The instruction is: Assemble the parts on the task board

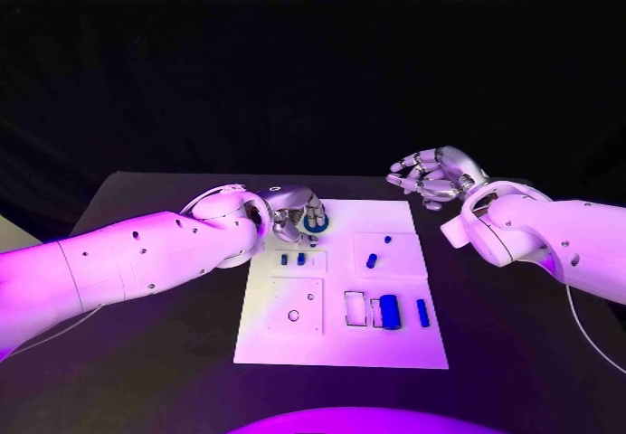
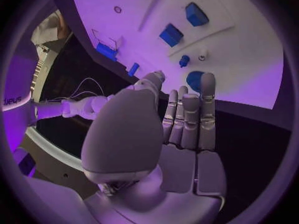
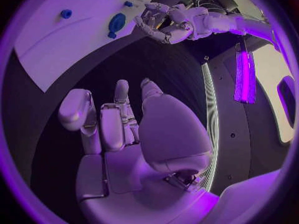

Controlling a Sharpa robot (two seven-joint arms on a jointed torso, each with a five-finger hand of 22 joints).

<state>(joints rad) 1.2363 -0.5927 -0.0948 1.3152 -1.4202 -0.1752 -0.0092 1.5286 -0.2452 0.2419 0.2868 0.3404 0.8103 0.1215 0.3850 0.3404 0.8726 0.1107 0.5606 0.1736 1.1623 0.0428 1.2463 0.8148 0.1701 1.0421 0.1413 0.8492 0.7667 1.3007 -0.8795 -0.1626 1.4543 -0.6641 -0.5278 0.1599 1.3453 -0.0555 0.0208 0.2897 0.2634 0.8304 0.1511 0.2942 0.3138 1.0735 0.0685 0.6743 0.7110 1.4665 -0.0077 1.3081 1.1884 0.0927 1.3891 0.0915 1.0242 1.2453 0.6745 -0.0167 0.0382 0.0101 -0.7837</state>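
Observation:
The white task board [image 1: 392, 344] lies in the middle of the black table. My left hand [image 1: 295, 217] hovers at the board's far left corner, fingers bent and part open, holding nothing. Just beyond its fingertips a round blue part [image 1: 315, 218] sits on the board, and in the left wrist view this round part [image 2: 195, 79] lies past the hand [image 2: 181, 129]. My right hand [image 1: 437, 176] is raised off the board's far right corner, fingers loosely bent and empty; the right wrist view shows that hand [image 3: 124, 134] over bare table.
Two small blue pegs [image 1: 292, 259] stand in the left middle panel. Two more blue pieces [image 1: 372, 260] sit in the right panel. A thick blue cylinder [image 1: 389, 312] and a thin blue bar [image 1: 422, 312] lie near the board's right front. Black table [image 1: 522, 362] surrounds the board.

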